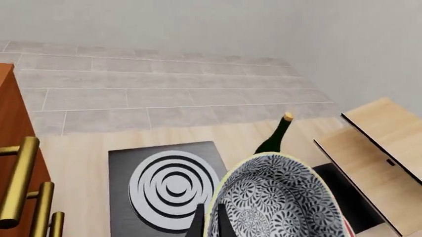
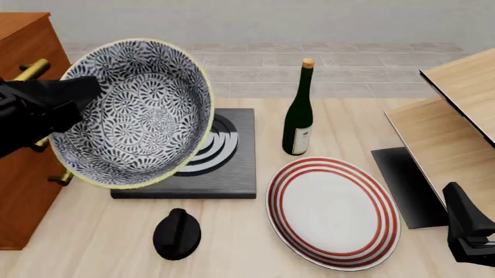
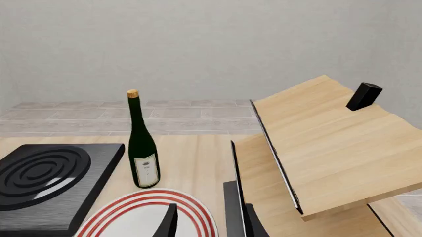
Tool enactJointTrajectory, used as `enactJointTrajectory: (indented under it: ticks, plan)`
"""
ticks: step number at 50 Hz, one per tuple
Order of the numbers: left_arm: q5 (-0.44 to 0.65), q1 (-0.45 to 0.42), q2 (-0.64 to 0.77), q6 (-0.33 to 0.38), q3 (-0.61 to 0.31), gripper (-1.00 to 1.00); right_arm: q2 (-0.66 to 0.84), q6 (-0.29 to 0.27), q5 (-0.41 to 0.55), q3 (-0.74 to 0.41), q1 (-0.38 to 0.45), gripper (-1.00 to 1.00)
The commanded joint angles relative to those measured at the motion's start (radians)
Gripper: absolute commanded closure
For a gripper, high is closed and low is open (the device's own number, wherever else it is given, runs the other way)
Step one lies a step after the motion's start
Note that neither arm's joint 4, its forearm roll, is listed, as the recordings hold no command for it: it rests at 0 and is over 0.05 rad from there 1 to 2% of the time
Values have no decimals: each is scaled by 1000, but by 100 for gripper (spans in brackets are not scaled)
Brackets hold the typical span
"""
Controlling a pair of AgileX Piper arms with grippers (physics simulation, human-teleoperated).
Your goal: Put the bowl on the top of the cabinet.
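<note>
The bowl (image 2: 139,113), black-and-white floral with a pale yellow rim, hangs tilted in the air above the table's left part, its inside facing the front camera. My left gripper (image 2: 77,95) is shut on its left rim. In the left wrist view the rim sits between the fingers (image 1: 197,222) and the bowl (image 1: 277,202) fills the lower right. The reddish-brown cabinet (image 2: 23,168) with brass handles (image 1: 20,177) stands just left of the bowl, its top near the bowl's upper rim. My right gripper (image 2: 466,229) rests open and empty at the near right (image 3: 207,224).
A black hot plate (image 2: 232,168) lies under and behind the bowl. A dark wine bottle (image 2: 298,119) stands mid-table, with a white red-ringed plate (image 2: 332,211) in front of it. A small black object (image 2: 176,233) lies near the front edge. Pale-wood furniture (image 2: 456,127) fills the right.
</note>
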Motion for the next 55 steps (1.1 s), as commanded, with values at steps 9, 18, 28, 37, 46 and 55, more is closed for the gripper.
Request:
enactJointTrajectory:
  ticks: [9, 18, 28, 37, 46, 55]
  plan:
    - [-108, 35, 186, -65, -103, 100, 0, 0, 0, 0, 0, -100]
    - [-132, 45, 233, -51, -137, 100, 0, 0, 0, 0, 0, -100]
    - [-54, 26, 339, 36, -246, 100, 0, 0, 0, 0, 0, -100]
    - [75, 95, 414, 78, -365, 100, 0, 0, 0, 0, 0, -100]
    - [133, 188, 422, 50, -422, 100, 0, 0, 0, 0, 0, -100]
    - [173, 263, 419, -3, -461, 100, 0, 0, 0, 0, 0, -100]
